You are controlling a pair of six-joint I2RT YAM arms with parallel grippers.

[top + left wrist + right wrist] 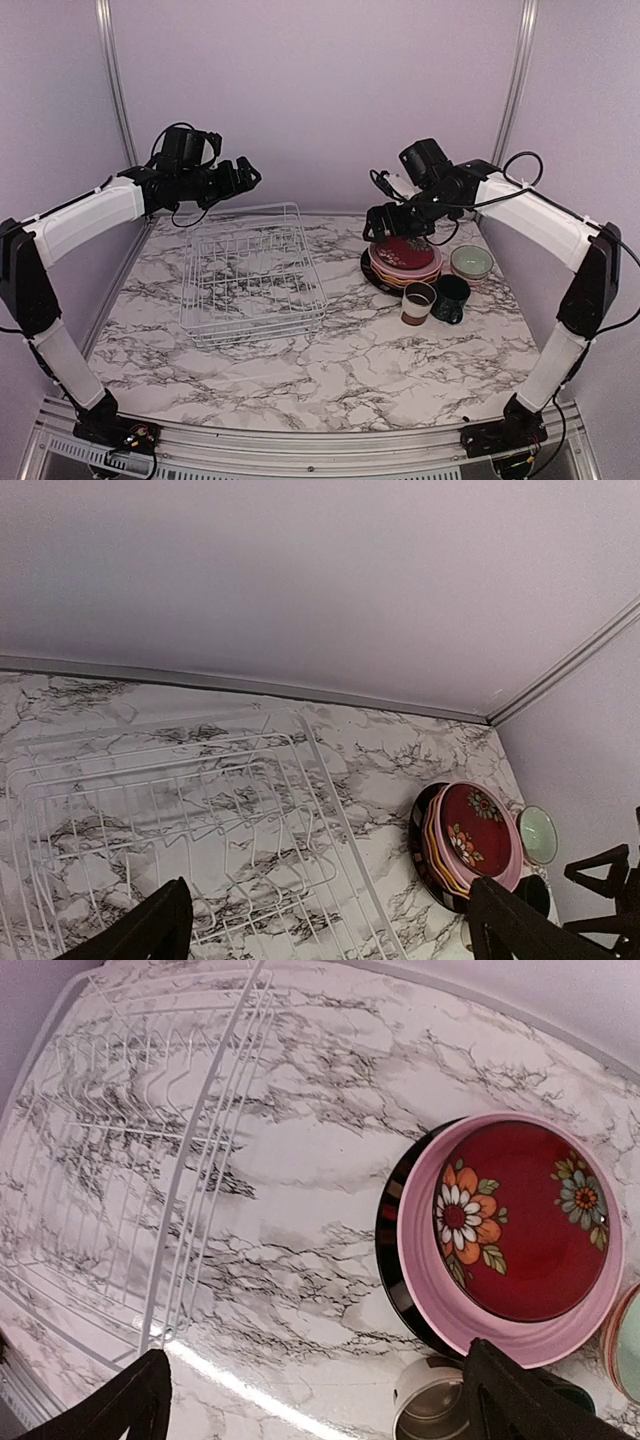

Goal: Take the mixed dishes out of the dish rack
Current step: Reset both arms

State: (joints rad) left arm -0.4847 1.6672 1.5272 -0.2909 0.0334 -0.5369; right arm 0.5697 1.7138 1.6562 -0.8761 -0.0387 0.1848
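Note:
The white wire dish rack [250, 275] stands empty on the marble table; it also shows in the left wrist view [200, 810] and the right wrist view [150, 1130]. The plates are stacked to its right, floral red plate [405, 250] on top, black plate [390, 1250] at the bottom. Beside the stack are the pale green bowl [471, 262], dark green mug [451, 298] and white-and-brown cup [417, 302]. My left gripper [245, 175] is open and empty, high above the rack's far left. My right gripper [393, 224] is open and empty just above the plate stack's left side.
Lilac walls with metal rails close the table at the back and sides. The dishes cluster at the right, near the right wall. The rack's upright dividers [250, 780] rise inside it. Bare marble [330, 380] lies in front of the rack and dishes.

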